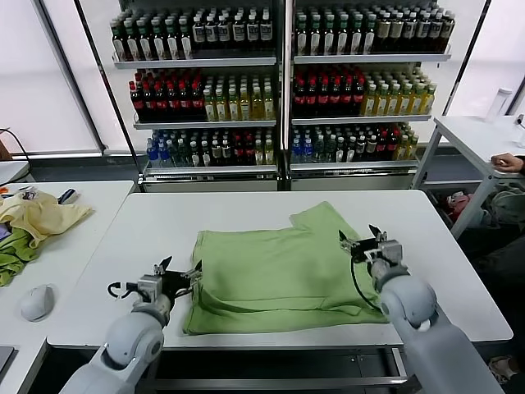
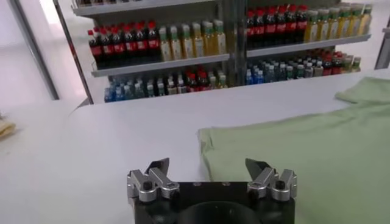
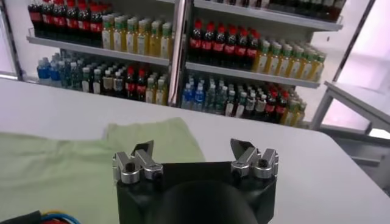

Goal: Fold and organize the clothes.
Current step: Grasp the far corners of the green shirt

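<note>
The light green polo shirt [image 1: 283,267] lies partly folded on the white table [image 1: 164,222], one sleeve sticking out at the far right; its printed graphic is hidden. My left gripper [image 1: 176,269] is open and empty, just left of the shirt's near left edge. My right gripper [image 1: 361,237] is open and empty over the shirt's right edge. The shirt also shows in the left wrist view [image 2: 317,146], ahead of the open left gripper [image 2: 209,165], and in the right wrist view [image 3: 67,164], ahead of the open right gripper [image 3: 192,148].
A side table on the left holds a pale yellow garment [image 1: 41,215], a darker green cloth [image 1: 12,254] and a computer mouse [image 1: 37,302]. Shelves of bottles [image 1: 283,82] stand behind. Another white table [image 1: 476,135] is at the far right, with a person's arm [image 1: 509,162] on it.
</note>
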You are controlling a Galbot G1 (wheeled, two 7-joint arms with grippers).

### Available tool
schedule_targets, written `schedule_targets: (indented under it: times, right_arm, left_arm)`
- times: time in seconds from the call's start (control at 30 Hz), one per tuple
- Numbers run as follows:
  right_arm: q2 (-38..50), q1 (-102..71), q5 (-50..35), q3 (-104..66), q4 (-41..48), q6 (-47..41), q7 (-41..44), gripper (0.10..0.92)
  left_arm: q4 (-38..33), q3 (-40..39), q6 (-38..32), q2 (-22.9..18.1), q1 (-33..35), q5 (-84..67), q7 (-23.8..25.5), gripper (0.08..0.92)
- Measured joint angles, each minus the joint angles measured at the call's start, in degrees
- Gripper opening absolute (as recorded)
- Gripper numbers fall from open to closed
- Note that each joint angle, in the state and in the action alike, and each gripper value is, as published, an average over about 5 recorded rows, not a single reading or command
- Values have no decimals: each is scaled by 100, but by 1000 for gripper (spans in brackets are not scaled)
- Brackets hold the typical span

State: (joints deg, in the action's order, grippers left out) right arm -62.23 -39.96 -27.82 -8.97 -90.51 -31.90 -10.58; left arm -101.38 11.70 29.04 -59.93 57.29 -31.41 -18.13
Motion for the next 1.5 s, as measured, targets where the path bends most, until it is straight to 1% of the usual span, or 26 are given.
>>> schedule_targets:
  times: [0.27,0.5,0.8,1.0,1.07,1.13,1.5]
  right_arm:
    - [-333,1117,-18,557,1423,61,71,823]
    - [-600,1698,21,789,2434,111,120,823]
    - [-835,2020,18,856,3258,48,224,823]
    - [-956,2110,22,879,3592,60,311,811]
    - [-990,2128,24,894,3670,71,346,774]
    - [-1018,2145,26,912,3740,84,386,726]
    - [-1022,2114,23,956,3837,82,636,407]
  left_arm:
    - [905,-414,5,-242,-922,-69,3,823]
    - [1552,-689,3,-438,-1516,-122,30,823]
    - [2133,-840,58,-650,-1900,-138,50,823]
    - [2333,-918,92,-729,-2002,-163,81,817]
    - [2378,-932,97,-746,-2017,-171,88,799]
    - [2426,-941,103,-757,-2031,-188,98,756]
    - [2511,-961,152,-755,-2038,-352,151,436]
